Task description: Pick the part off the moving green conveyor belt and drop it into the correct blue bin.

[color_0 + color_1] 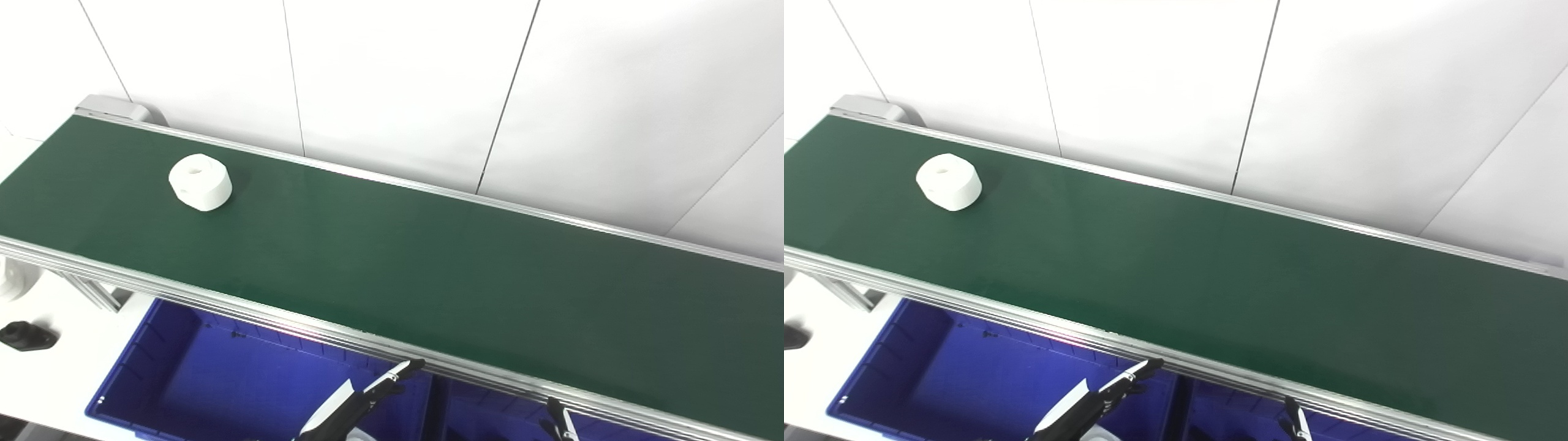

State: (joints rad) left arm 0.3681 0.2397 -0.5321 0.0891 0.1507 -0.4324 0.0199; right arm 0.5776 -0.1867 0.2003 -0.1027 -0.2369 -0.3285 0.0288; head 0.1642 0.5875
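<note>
A white round part (200,182) with a hole in its top lies on the green conveyor belt (429,263) near the far left end. It also shows in the right eye view (949,181). My left hand (361,401) is low at the bottom edge, over the left blue bin (177,373), fingers stretched out and holding nothing. Only the fingertips of my right hand (560,422) show at the bottom edge over the right blue bin (484,410). Both hands are far from the part.
The belt's metal rail (245,306) runs along the front above the bins. A black part (26,335) and a white part (15,278) lie on the white table at the left. A white wall stands behind the belt.
</note>
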